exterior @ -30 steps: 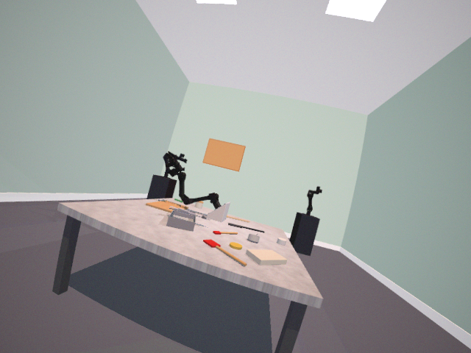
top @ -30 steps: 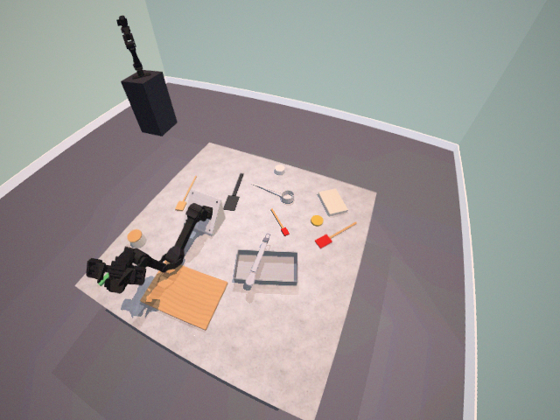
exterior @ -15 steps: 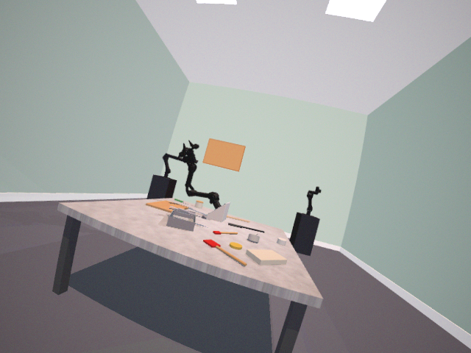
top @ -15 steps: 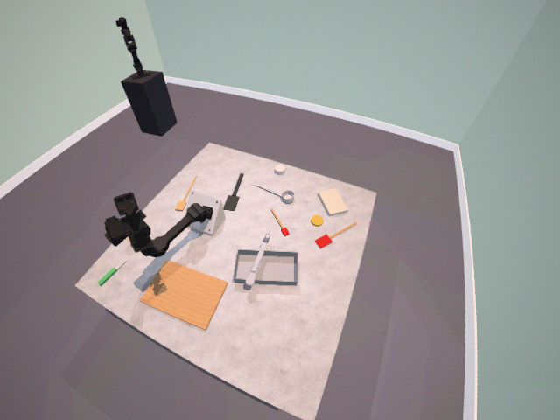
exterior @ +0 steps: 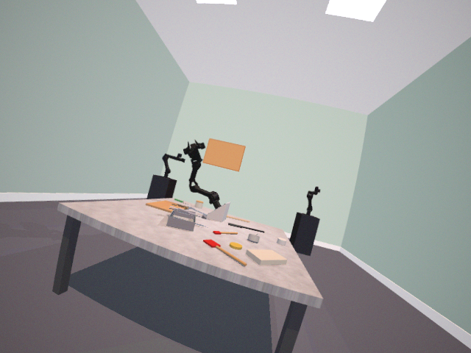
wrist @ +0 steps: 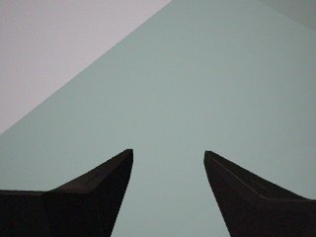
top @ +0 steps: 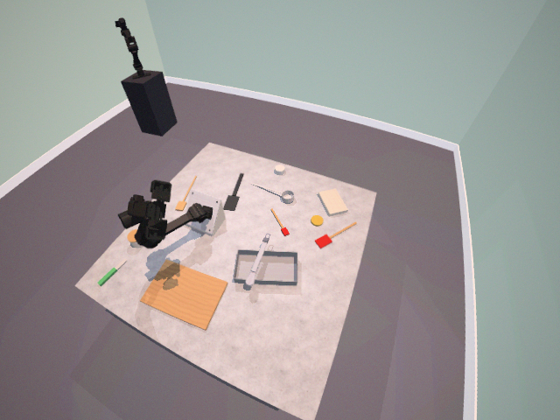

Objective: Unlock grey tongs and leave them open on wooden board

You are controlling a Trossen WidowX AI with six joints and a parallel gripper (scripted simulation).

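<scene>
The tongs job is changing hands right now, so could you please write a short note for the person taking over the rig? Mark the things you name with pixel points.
Gripper (top: 161,183) (exterior: 194,142) (wrist: 168,155): partly open, nothing between the fingers, raised well above the table and away from the tongs.
Tongs (top: 257,262): lying across the roasting tin (top: 297,269) (exterior: 182,223), looking shut.
Wooden board (top: 192,300) (exterior: 157,205): beside the tin, no tongs on it.
Done: none of the task's steps.
Left: pick up the tongs, squeeze them tips down to unlock, lay them open on the board.
</scene>
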